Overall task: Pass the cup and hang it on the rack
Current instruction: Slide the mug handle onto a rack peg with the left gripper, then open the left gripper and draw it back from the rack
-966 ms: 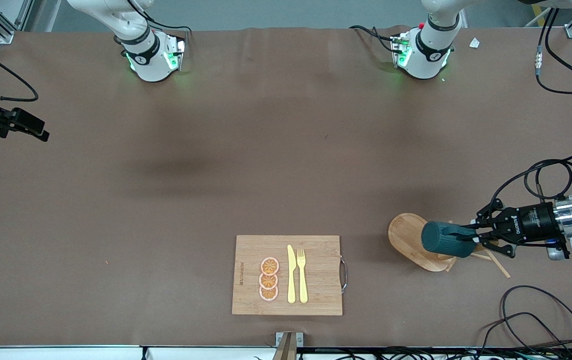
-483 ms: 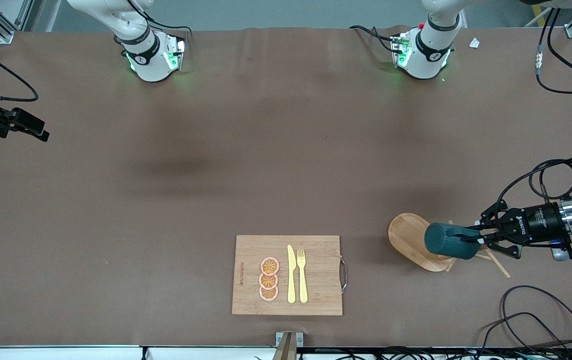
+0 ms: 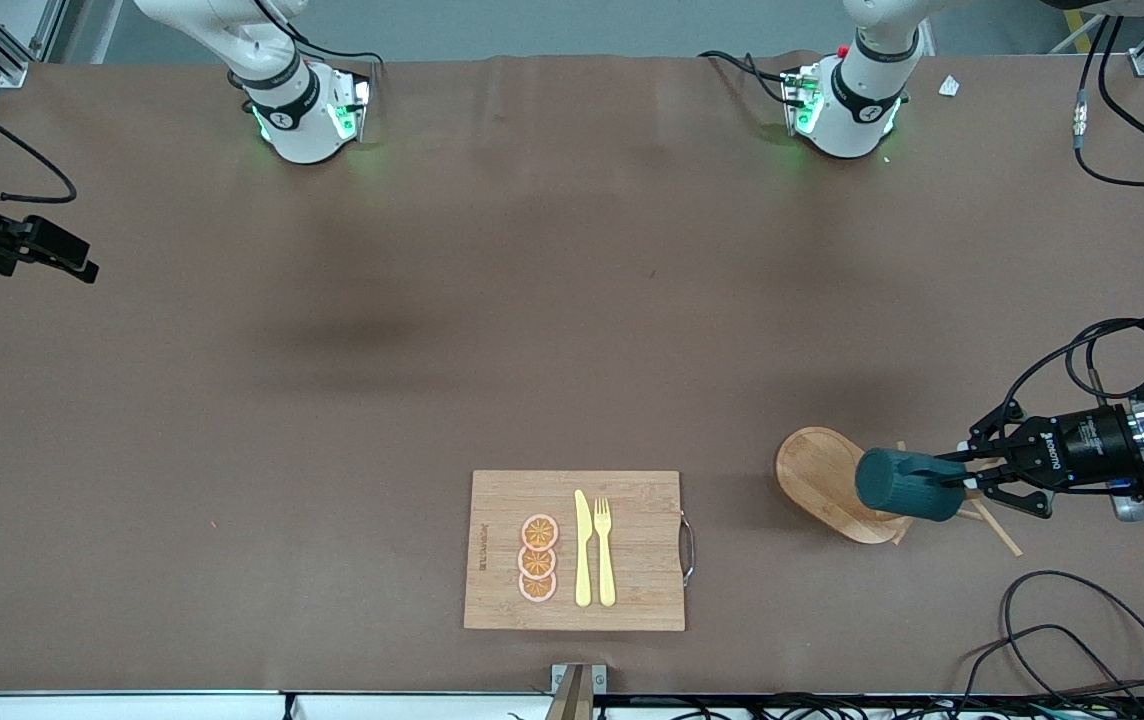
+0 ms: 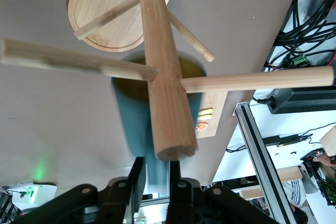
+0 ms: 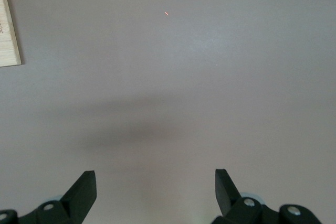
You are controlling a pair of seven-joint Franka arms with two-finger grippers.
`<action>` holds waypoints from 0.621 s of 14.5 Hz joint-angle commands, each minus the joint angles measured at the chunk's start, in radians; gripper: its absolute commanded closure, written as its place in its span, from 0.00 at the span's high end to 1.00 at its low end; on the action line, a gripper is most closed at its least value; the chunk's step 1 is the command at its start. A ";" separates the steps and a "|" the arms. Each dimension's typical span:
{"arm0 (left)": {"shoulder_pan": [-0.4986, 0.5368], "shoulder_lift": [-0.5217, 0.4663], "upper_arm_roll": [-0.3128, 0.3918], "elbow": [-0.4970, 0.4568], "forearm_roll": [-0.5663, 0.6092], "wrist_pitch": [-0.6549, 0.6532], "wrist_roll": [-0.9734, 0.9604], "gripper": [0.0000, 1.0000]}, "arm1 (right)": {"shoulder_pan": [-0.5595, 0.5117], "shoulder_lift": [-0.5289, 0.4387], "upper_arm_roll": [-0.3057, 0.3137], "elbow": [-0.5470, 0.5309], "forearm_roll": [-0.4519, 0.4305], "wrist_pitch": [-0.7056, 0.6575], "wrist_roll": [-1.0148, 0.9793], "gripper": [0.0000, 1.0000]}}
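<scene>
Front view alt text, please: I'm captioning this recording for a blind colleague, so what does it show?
The left gripper holds the dark teal cup on its side over the wooden rack near the left arm's end of the table. A bamboo cutting board with orange slices, knife and fork lies nearest the camera; the right gripper waits, open.

text: "ROBOTIQ" | on: left end effector (image 3: 966,482) body | other: none legible

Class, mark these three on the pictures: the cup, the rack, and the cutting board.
cup (image 3: 897,484), front view, ribbed side wall.
rack (image 3: 817,470), front view, bare part of the oval base.
cutting board (image 3: 632,520), front view, bare wood beside the fork.
</scene>
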 commanded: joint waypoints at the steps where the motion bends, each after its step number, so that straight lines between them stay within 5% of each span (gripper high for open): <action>1: 0.005 0.007 -0.007 0.016 -0.022 -0.013 0.016 0.56 | -0.007 -0.023 0.003 -0.019 0.014 0.000 -0.006 1.00; 3: 0.003 0.001 -0.013 0.017 -0.022 -0.013 0.016 0.89 | -0.007 -0.023 0.003 -0.019 0.014 0.000 -0.006 1.00; 4: 0.003 -0.005 -0.016 0.016 -0.020 -0.015 0.016 0.96 | -0.007 -0.023 0.003 -0.019 0.014 0.000 -0.006 1.00; 9: -0.003 -0.087 -0.017 0.022 0.022 -0.081 0.069 0.99 | -0.007 -0.023 0.003 -0.019 0.014 0.000 -0.006 1.00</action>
